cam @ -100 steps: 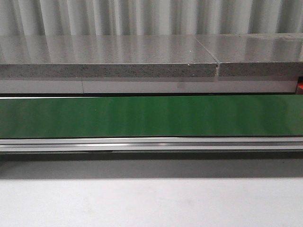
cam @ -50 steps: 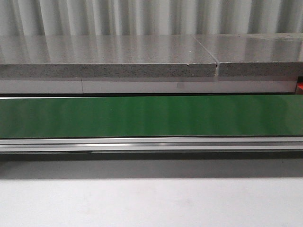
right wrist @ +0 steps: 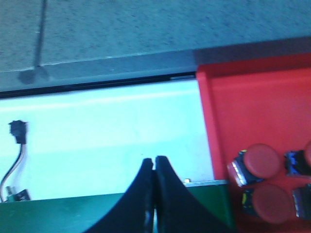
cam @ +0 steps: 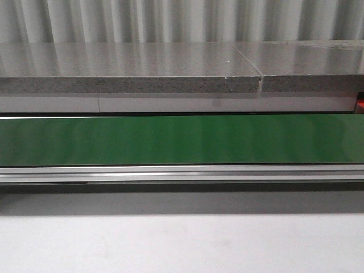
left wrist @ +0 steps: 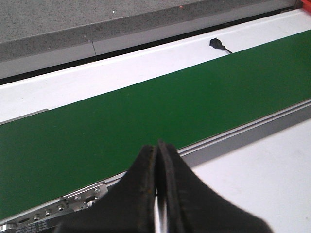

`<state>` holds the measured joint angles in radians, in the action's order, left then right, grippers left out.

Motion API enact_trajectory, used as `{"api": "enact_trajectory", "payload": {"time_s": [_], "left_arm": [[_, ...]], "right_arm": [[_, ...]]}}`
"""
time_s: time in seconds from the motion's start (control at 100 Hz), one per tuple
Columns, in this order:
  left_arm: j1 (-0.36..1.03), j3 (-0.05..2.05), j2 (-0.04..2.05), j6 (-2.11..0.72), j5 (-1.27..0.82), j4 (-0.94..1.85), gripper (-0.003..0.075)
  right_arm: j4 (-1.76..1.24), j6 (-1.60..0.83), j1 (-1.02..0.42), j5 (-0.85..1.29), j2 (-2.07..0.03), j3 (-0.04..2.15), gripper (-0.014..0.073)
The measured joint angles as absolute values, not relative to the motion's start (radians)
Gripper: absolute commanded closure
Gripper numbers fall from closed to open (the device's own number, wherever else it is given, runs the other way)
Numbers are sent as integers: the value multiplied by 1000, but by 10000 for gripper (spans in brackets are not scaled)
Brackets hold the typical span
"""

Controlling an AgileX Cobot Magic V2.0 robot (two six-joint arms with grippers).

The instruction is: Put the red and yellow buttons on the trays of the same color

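A red tray shows in the right wrist view, and several red buttons with dark bases lie in it. My right gripper is shut with nothing between its fingers, over the end of the green belt beside that tray. My left gripper is also shut and empty, hanging over the near rail of the green belt. In the front view the belt carries nothing, and only a red sliver of the tray shows at the right edge. No yellow button or yellow tray is in view.
A grey stone counter runs behind the belt, with a white panel under its edge. A small black sensor with a cable sits on the white strip; the same sensor shows in the left wrist view. A white table lies in front.
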<state>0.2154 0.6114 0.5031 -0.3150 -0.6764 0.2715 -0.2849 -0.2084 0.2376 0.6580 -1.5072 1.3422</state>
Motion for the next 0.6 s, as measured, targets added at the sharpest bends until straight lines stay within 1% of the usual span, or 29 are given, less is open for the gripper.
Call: {"api": "enact_trajectory", "payload": {"time_s": [0.13,0.3,0.6], "left_arm": [[215,611,503,-315,-676,272,741],[215,611,503,-315,-676,272,741],[215,611,503,-315,-676,272,741]], "right_arm": [[-283,-208,163,656,-1453,1316,659],[-267,-208,91,593,-1362,1216,659],[-257,-208,65,496,-1122,1030,659]]}}
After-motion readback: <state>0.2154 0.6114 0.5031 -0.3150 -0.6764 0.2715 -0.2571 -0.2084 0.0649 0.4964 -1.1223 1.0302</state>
